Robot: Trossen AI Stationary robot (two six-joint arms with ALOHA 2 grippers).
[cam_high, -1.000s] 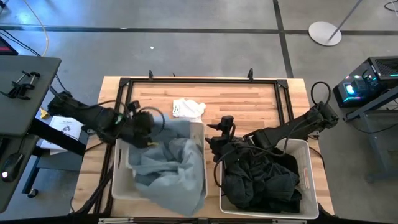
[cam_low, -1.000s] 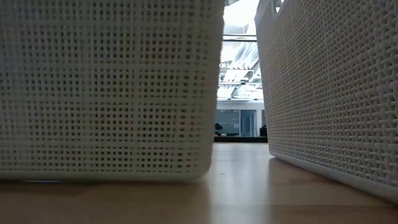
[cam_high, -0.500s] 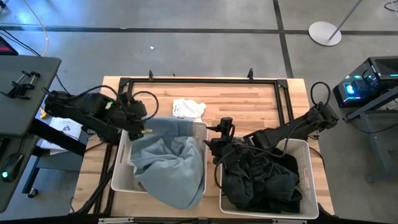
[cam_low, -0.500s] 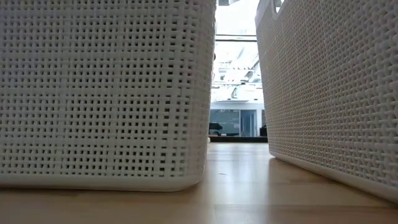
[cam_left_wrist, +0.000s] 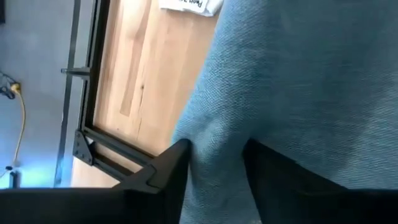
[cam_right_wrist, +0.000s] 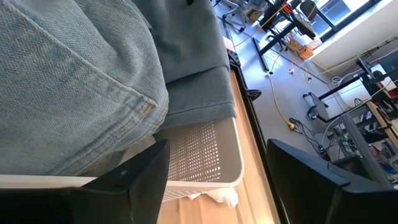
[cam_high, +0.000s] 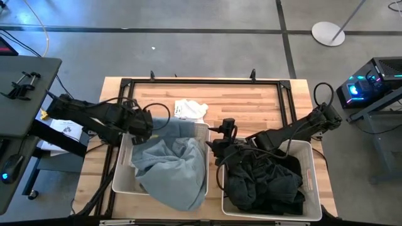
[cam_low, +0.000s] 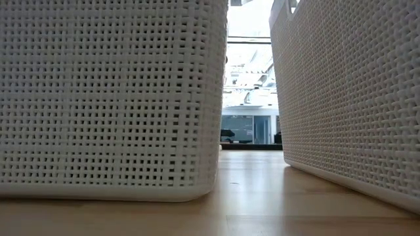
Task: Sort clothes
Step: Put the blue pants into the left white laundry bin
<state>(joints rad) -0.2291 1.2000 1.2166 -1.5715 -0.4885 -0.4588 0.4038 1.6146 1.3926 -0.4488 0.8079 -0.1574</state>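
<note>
The pale blue-grey garment (cam_high: 173, 164) looks soft and rather heavy, like denim; I think a bunched fold is the best place to take it. It fills the left basket (cam_high: 122, 181) at the lower centre-left of the high view and hangs over its front rim. The left gripper (cam_high: 146, 129) is at its upper left corner, fingers partly apart with cloth between them; whether they grip, I cannot tell. The right basket (cam_high: 309, 164) holds black clothes (cam_high: 264, 182). The right gripper (cam_high: 218, 148), fingers apart, waits between the baskets. A white garment (cam_high: 190, 109) lies on the worktop (cam_high: 239, 103) above.
</note>
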